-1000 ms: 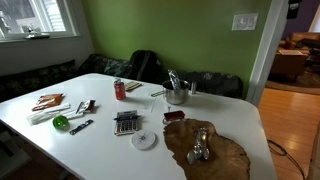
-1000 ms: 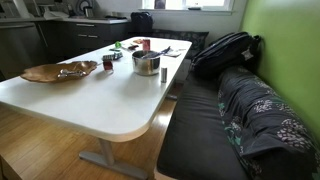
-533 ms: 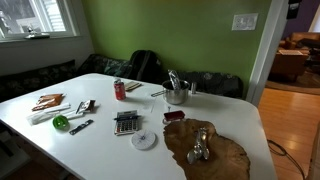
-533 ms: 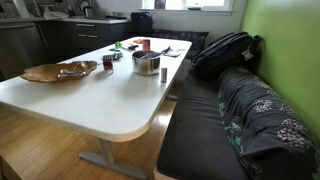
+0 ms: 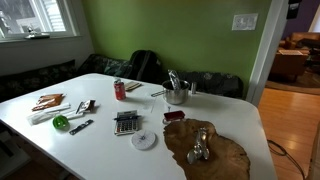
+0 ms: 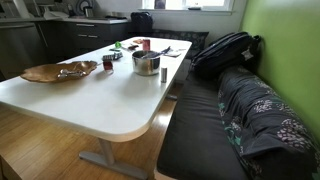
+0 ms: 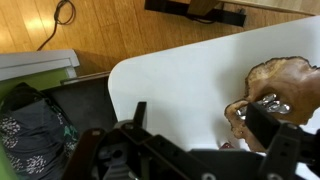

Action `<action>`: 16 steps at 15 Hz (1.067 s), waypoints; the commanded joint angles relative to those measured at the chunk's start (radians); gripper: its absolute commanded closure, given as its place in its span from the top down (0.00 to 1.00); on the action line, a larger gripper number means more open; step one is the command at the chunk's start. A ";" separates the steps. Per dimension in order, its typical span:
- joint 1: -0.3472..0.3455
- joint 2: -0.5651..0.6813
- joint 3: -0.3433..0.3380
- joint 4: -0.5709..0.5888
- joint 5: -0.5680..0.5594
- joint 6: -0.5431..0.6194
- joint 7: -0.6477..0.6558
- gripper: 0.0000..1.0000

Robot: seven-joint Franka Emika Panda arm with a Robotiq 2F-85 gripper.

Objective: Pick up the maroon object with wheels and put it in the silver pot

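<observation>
The maroon object with wheels (image 5: pixel 174 116) sits on the white table between the silver pot (image 5: pixel 179 95) and the wooden slab. It also shows beside the pot (image 6: pixel 146 63) in an exterior view (image 6: pixel 107 63). In the wrist view only a red sliver of the maroon object (image 7: pixel 225 145) peeks above the gripper body. My gripper (image 7: pixel 205 132) shows in the wrist view and at the top right of an exterior view, high above the table. Its dark fingers (image 7: pixel 138 116) stand wide apart and hold nothing.
A wooden slab (image 5: pixel 205 150) with a lumpy silver object (image 5: pixel 200 146) lies near the table edge. A red soda can (image 5: pixel 120 90), a calculator (image 5: pixel 126 123), a white disc (image 5: pixel 145 140) and small tools lie on the table. A bench with a backpack (image 6: pixel 225 50) runs alongside.
</observation>
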 commanded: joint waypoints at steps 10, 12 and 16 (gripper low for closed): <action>-0.044 0.389 -0.050 -0.070 -0.059 0.421 0.108 1.00; -0.043 0.331 -0.045 -0.100 -0.062 0.406 0.080 1.00; -0.042 0.435 -0.049 -0.058 -0.030 0.434 0.080 1.00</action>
